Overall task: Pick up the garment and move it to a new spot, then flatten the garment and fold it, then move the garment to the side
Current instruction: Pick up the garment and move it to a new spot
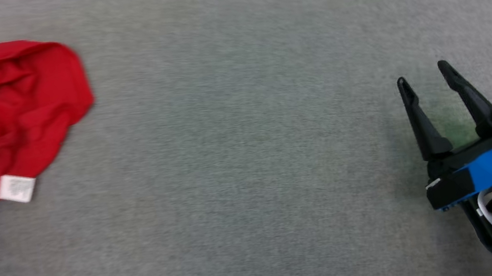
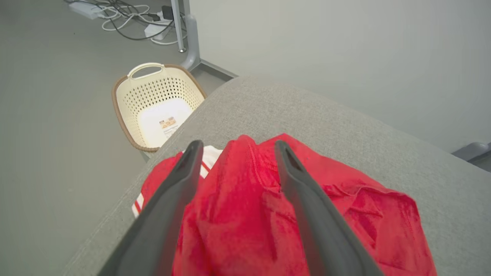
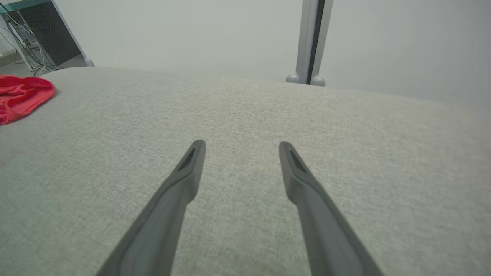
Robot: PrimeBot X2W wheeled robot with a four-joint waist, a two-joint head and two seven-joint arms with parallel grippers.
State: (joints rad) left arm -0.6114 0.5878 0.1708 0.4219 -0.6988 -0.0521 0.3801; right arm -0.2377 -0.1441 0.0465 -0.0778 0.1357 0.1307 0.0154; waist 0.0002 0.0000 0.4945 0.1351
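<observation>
A crumpled red garment with a white label lies at the left edge of the grey fabric surface in the head view. Seen from the left wrist, the garment lies bunched under my left gripper, which hangs open just above it with nothing between its fingers; white striped trim shows at the cloth's left edge. My right gripper stands open at the lower right, far from the cloth, over bare fabric. In the right wrist view the right gripper has its fingers spread, and the garment is small at the far left.
A cream perforated laundry basket with a brown rim stands on the floor beside the surface's edge. Cables and power strips lie on the floor near a grey post. Another post rises behind the surface.
</observation>
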